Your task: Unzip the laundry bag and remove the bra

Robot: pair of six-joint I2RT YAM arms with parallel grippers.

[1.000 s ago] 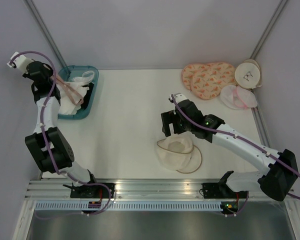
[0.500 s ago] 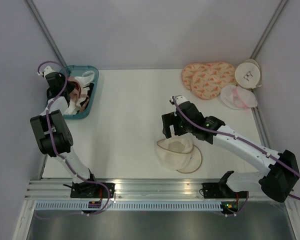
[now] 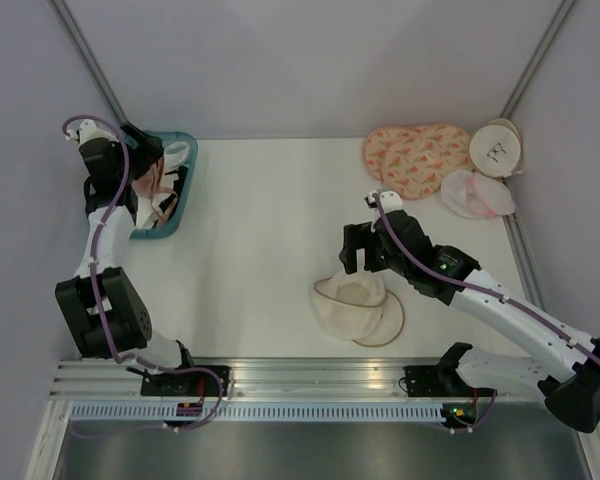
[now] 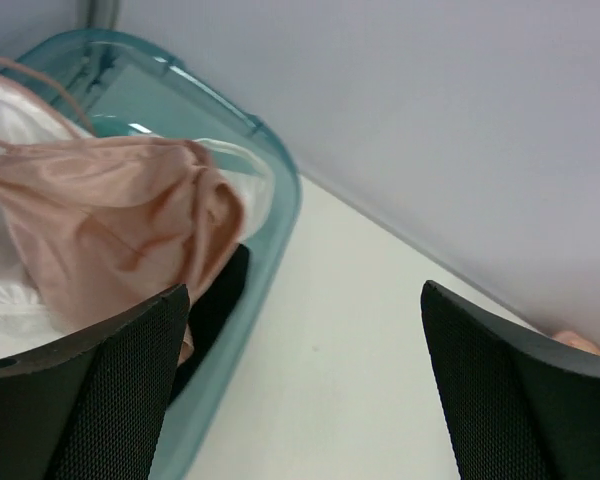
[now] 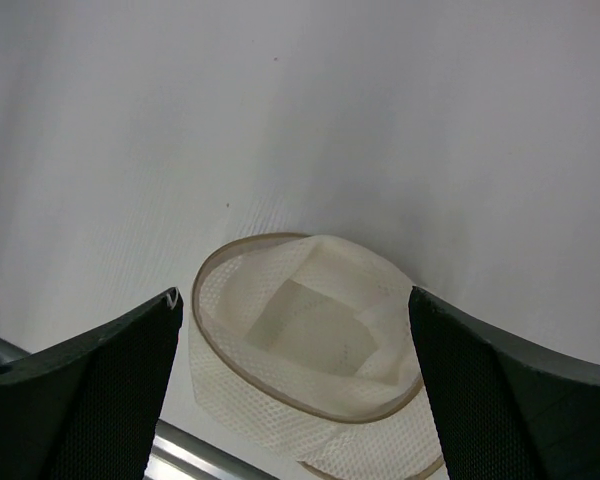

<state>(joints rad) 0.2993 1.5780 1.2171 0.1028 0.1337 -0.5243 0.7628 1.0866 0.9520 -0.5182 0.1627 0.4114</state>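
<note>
Now the bra (image 4: 110,230) lies crumpled on white cloths (image 4: 10,300) in the teal bin (image 4: 280,200) at the table's (image 3: 260,220) far left corner. The left gripper (image 4: 302,310) hangs over the bin's edge, spread wide and empty. Mid-table, the laundry bag (image 5: 310,340) lies unzipped and gaping beneath the right gripper (image 5: 293,297), whose claw is likewise wide and holds nothing.

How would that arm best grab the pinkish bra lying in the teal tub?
Probably by the bunched fold of the bra, coming straight down with the left gripper. It lies crumpled on white cloths inside the teal tub, whose walls block a sideways approach; the raised fold gives the fingers something to pinch.
</note>
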